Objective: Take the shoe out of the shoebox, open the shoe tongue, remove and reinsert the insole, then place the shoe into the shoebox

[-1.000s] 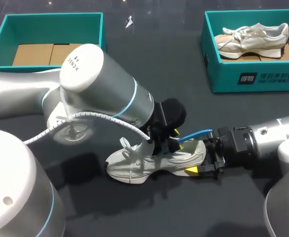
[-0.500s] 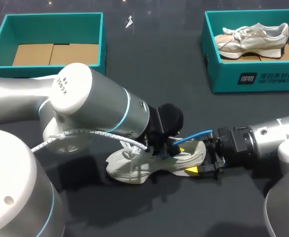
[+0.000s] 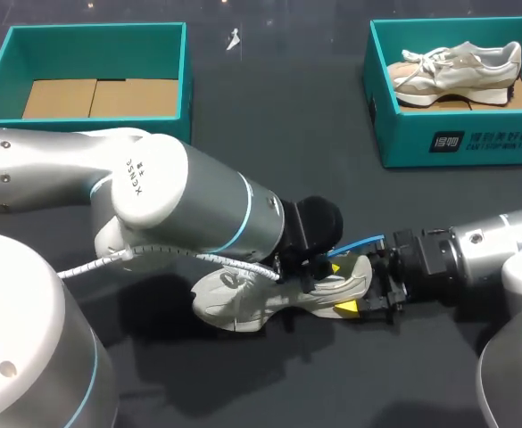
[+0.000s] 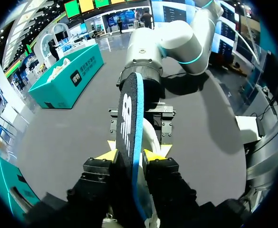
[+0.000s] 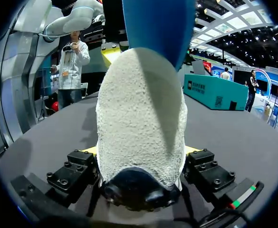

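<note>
Toward the table's near edge, the sneaker [image 3: 229, 308] was clamped at its heel by the right gripper [image 5: 139, 156], and the insole [image 4: 129, 114] was pinched on edge by the left gripper [image 4: 129, 155]. Light and floppy, the insole was judged best held near its leading end. Farther back stood a teal shoebox [image 3: 95, 31].

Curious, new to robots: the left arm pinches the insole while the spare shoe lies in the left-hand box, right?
No: the head view shows the spare shoe in the right-hand box. The left end effector does pinch the insole.
</note>
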`<state>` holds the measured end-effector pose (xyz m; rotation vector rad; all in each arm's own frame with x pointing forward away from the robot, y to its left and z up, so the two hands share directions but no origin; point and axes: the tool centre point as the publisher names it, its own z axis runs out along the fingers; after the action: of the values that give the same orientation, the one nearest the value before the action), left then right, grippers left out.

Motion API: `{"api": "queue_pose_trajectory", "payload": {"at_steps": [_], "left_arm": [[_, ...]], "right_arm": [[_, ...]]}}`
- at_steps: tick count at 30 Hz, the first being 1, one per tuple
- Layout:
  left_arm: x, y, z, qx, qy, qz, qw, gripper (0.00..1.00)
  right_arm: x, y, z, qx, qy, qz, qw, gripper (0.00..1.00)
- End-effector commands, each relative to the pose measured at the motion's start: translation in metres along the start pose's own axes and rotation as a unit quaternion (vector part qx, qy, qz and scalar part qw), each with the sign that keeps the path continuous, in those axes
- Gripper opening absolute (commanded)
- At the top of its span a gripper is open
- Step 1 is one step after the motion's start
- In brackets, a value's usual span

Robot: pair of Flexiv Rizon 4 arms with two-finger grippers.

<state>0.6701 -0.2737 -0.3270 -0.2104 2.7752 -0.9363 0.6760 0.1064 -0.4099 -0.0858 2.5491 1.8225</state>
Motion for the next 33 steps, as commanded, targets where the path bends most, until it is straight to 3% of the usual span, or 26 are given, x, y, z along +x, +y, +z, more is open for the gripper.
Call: {"api": "queue_pose_trajectory", "payload": {"at_steps": [1,9,19,24,28,33], "left_arm": [[0.000,-0.004,0.007,-0.003,-0.004,-0.001,1.000,0.00],[-0.007,-0.013,-0.003,-0.006,0.036,-0.023,0.999,0.00],[-0.010,-0.050,-0.041,-0.037,0.172,-0.046,0.983,0.00],[-0.005,-0.073,-0.069,-0.023,0.209,-0.036,0.977,0.00],[-0.003,-0.098,-0.102,0.011,0.220,-0.029,0.975,0.00],[-0.003,-0.098,-0.102,0.011,0.220,-0.029,0.975,0.00]], "right_arm": [[0.002,0.001,0.000,0.002,-0.001,0.000,1.000,0.00],[0.002,0.001,0.000,0.002,-0.001,0.000,1.000,0.00],[0.002,0.001,0.000,0.002,-0.001,0.000,1.000,0.00],[0.002,0.001,0.000,0.002,-0.001,0.000,1.000,0.00],[0.002,0.001,0.000,0.002,-0.001,0.000,1.000,0.00],[0.002,0.001,0.000,0.002,-0.001,0.000,1.000,0.00]]}}
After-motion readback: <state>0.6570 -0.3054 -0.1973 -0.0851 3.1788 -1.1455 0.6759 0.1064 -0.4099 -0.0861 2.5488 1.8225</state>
